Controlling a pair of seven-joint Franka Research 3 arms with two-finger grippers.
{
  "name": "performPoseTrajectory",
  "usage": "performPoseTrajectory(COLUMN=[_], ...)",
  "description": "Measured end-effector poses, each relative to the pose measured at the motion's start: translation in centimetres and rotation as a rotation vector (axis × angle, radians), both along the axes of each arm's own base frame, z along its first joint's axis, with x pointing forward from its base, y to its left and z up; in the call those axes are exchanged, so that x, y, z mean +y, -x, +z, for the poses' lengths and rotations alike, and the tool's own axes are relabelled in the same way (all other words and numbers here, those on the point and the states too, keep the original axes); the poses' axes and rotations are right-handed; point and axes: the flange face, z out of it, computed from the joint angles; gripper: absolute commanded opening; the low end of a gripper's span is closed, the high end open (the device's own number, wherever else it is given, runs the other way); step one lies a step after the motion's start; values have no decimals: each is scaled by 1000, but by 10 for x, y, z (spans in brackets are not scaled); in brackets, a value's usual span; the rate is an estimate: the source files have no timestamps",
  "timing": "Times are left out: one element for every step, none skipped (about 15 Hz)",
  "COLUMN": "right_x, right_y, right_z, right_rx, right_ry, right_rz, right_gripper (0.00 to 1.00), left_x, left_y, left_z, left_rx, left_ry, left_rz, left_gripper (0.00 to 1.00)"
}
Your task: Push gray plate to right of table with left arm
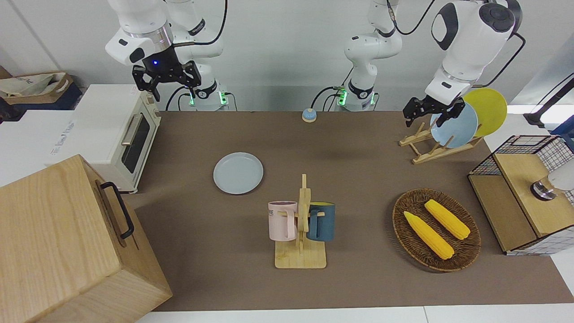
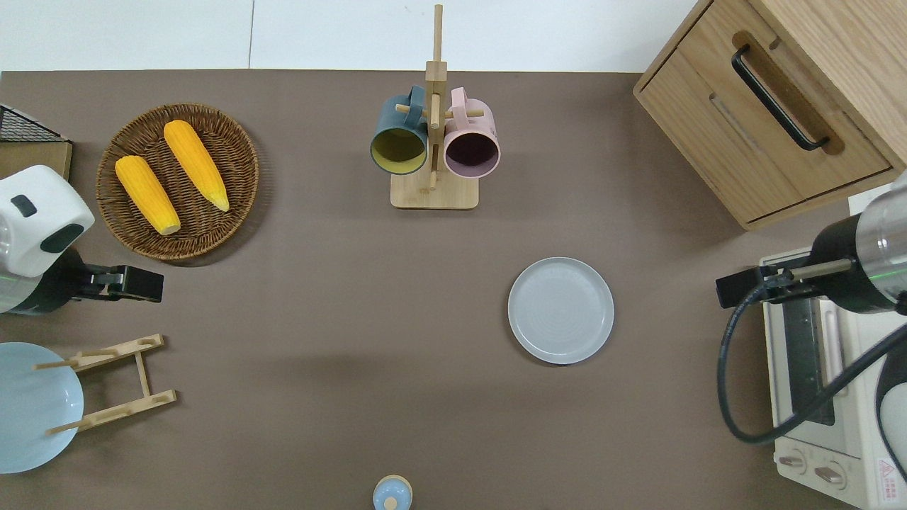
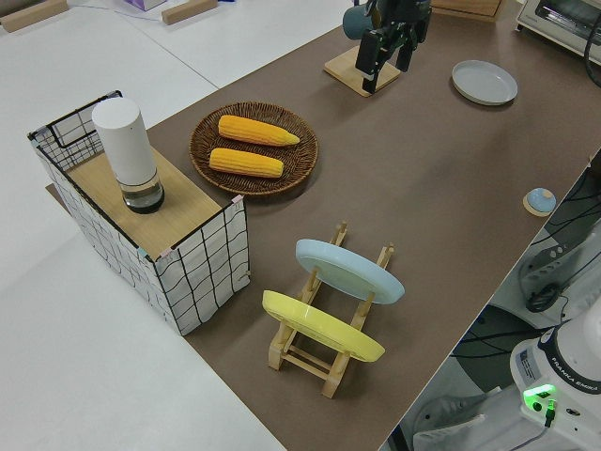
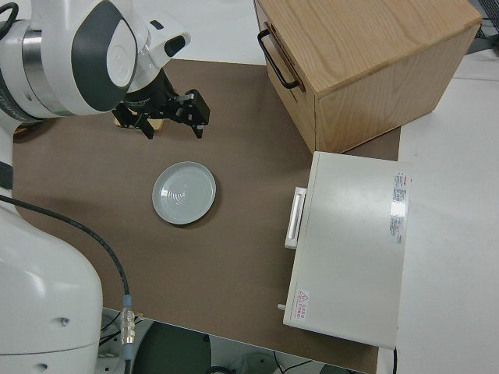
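**Gray plate sitting flat toward the right arm's end, left gripper up in the air with fingers spread**

So the gray plate is a plain round one, pale gray-blue, matte, with a shallow raised rim and faint rings showing on its flat middle. It lies flat on the brown table, nothing on it and nothing touching it. It's nearer to the robots than the wooden mug rack with the teal and pink mugs, and toward the right arm's end, not far from the white toaster oven and the wooden drawer box.

The left gripper hangs in the air at the left arm's end of the table, well apart from the plate. From overhead it's over bare tabletop between the wicker basket with two corn cobs and the wooden dish rack holding a sky-blue plate and a yellow plate. Its fingers are apart, holding nothing.

The right gripper is parked, fingers spread too, empty.
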Motion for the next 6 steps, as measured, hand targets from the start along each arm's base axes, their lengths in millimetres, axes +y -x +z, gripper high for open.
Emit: performPoseTrajectory(right_x=[0,0,0,0,0,0], right_y=[0,0,0,0,0,0], right_z=[0,0,0,0,0,0], right_rx=[0,0,0,0,0,0], right_ry=[0,0,0,0,0,0], right_rz=[0,0,0,0,0,0], right_gripper=[983,983,983,983,983,983], left_x=[-1,-1,-1,-1,0,0], left_y=[1,2,3,3,3,3], left_z=[1,2,2,2,2,2], left_rx=[-6,-10,-11,-11,-11,-10], left_ry=[4,7,8,9,9,9], left_rz=[-1,-1,0,0,1,2], left_gripper=[1000,1000,1000,1000,1000,1000])
